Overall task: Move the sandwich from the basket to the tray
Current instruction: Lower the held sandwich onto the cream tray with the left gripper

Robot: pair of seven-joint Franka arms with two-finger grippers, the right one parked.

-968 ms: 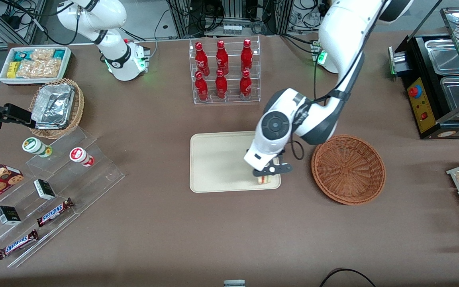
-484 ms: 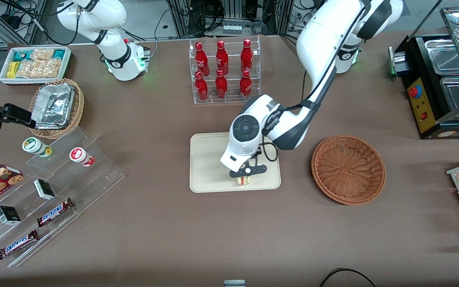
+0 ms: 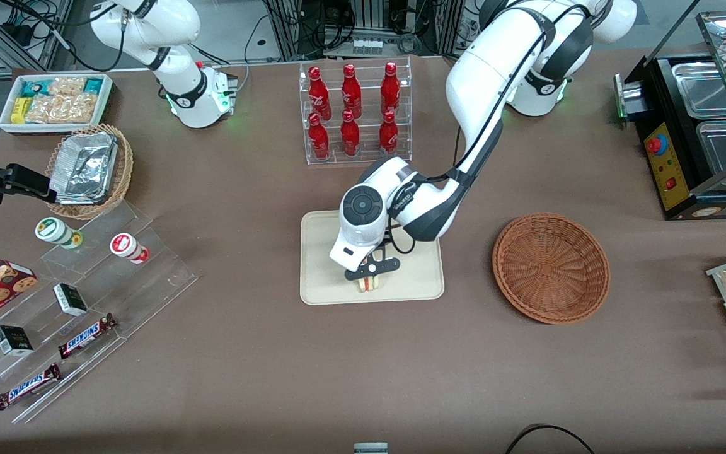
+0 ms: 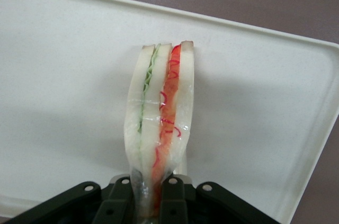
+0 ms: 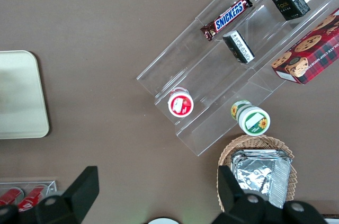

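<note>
1. My gripper point(image 3: 370, 275) hangs over the tray point(image 3: 322, 252), toward the tray's edge nearest the front camera.
2. My fingers point(image 4: 172, 195) are clamped on the sandwich point(image 4: 160, 113), pinching one end of the clear-wrapped wedge.
3. The sandwich hangs from my fingers with its red and green layers showing edge-on, over bare tray surface.
4. The basket point(image 3: 551, 267) sits on the bench point(image 3: 363, 378), well apart from my fingers toward the working arm's end.

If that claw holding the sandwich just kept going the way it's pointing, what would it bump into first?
The gripper points down, shut on the sandwich. Going straight on, the sandwich's lower edge would probably meet the tray first; how much gap remains is unclear.
</note>
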